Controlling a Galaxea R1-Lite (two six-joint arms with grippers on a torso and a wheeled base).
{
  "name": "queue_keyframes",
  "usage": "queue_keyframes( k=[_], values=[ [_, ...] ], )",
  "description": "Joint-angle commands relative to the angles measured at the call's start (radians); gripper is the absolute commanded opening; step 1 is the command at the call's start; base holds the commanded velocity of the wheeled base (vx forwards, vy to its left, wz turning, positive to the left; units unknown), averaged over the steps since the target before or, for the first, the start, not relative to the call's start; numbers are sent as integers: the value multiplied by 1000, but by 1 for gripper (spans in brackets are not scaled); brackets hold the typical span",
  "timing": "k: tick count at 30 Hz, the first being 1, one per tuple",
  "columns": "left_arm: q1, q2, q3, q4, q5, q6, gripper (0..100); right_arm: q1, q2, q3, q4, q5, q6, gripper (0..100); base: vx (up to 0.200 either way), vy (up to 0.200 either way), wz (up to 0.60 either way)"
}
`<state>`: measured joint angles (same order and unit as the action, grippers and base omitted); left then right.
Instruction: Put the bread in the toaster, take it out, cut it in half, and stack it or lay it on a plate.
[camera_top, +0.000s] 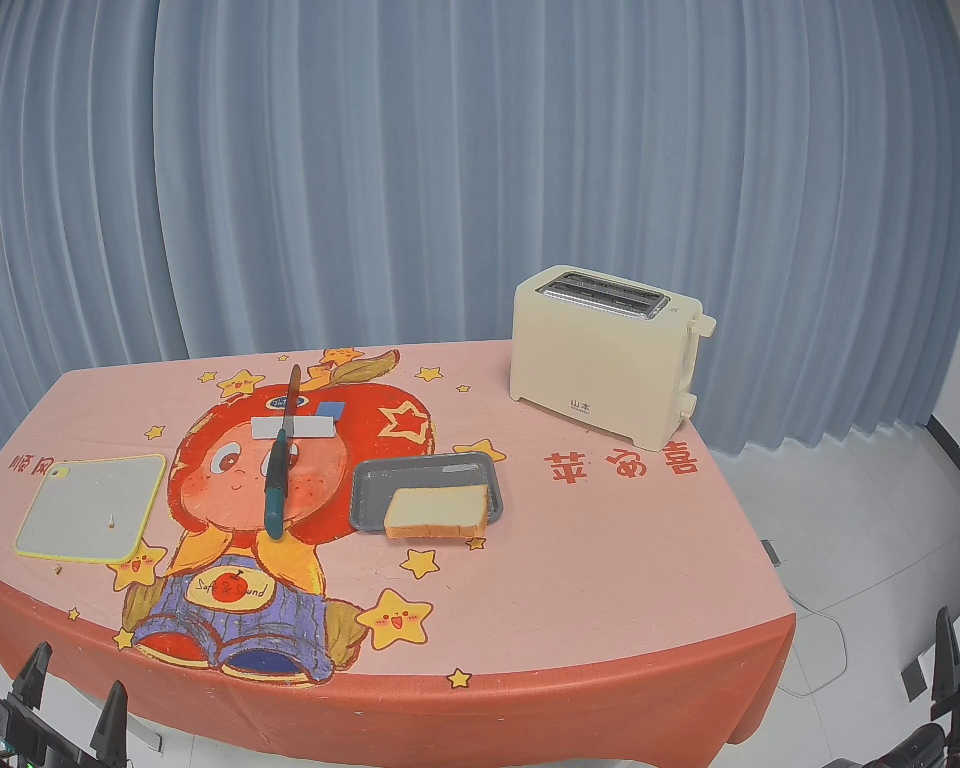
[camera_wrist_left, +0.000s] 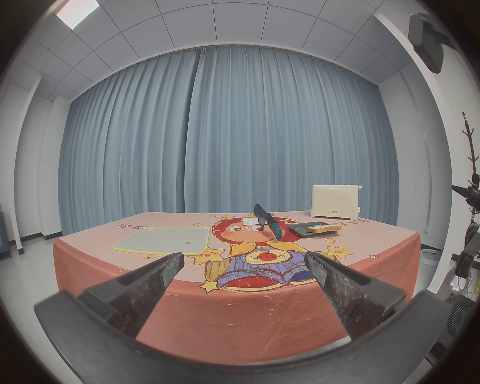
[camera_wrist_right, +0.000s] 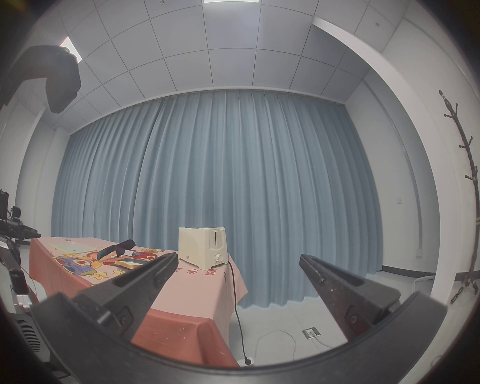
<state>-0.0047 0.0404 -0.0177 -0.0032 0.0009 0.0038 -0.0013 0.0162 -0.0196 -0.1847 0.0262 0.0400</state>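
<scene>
Head view: bread (camera_top: 437, 511) lies flat in the near-right corner of the grey tray (camera_top: 400, 478), mid-tabletop (camera_top: 600, 580). The toaster (camera_top: 600, 355) stands far right, well apart from it, with two slots open to the top. The knife (camera_top: 279, 462) is left of the tray, teal handle near, blade resting on a white block (camera_top: 292, 427). The board (camera_top: 90, 505) is at the far left.

Left end effector (camera_wrist_left: 245, 262): fingers spread wide, nothing held, low off the near edge. Right end effector (camera_wrist_right: 239, 262): also wide open and empty, off the right side.

Step in hand, by my judgement, is the first pick, not yet begun. The right arm looks the better choice, being on the toaster's side.
- Take the slice by one edge, not the soft middle.
- Close lightly; it will likely crush or tear.
- Turn it upright before you reach the slots.
- Line it up with a slot's long run, then lower it straight.

Hard to make out:
- slot depth and whether anything sits inside;
- whether the lever on the toaster's right end is up;
- whether the slice's near edge rests on the tray rim.
</scene>
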Motion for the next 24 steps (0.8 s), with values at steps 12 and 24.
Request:
queue_keyframes(
  k=[12, 24],
  values=[
    [0, 1, 18, -1, 1, 1, 100, 0, 4, -89, 103, 66, 40, 100, 0, 0, 0],
    [0, 1, 18, 0, 1, 1, 100, 6, 160, -207, 129, 176, 158, 100, 0, 0, 0]
  ],
)
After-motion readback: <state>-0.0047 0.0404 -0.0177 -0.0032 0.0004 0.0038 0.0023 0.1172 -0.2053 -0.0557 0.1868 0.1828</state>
